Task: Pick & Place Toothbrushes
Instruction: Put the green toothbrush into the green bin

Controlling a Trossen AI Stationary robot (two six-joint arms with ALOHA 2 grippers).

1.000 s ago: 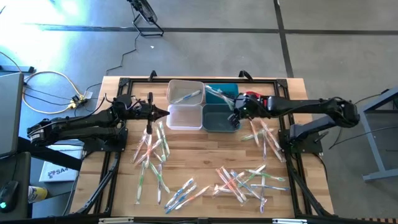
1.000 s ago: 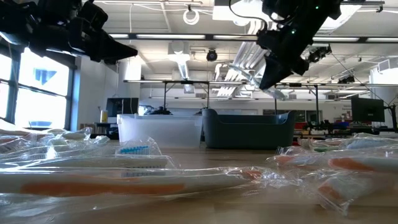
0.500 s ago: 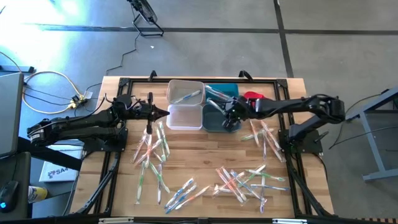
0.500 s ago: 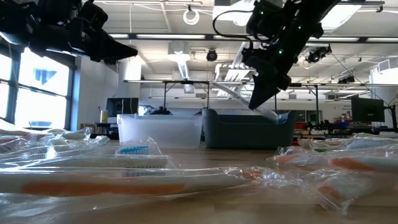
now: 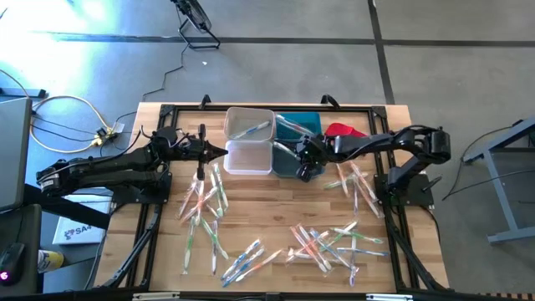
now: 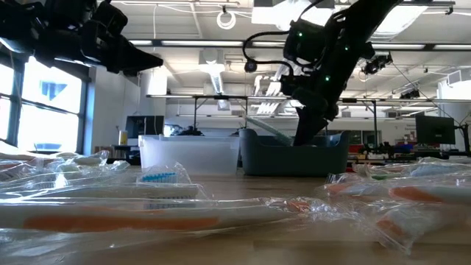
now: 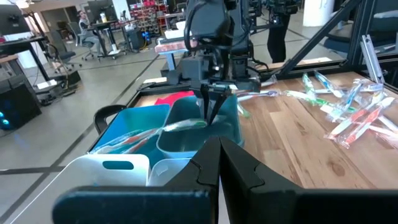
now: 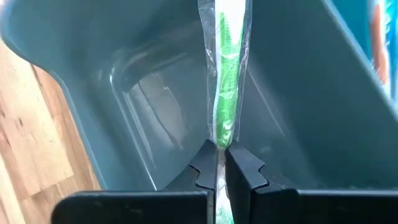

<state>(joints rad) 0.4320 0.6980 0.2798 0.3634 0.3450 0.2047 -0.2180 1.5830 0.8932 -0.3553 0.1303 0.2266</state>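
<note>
My right gripper (image 8: 216, 163) has lowered over the grey bin (image 5: 294, 159), clamped on a green toothbrush (image 8: 225, 81) hanging inside. I'd lower before releasing. Left gripper (image 5: 219, 151), shut, waits left of that bin.

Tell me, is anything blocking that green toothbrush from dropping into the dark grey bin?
Nothing visible does. The right gripper is shut on the wrapped green toothbrush right over the dark grey bin, whose floor below looks bare.

Red cloth (image 5: 340, 130) lies beside the bright blue bin (image 5: 299, 124).
</note>
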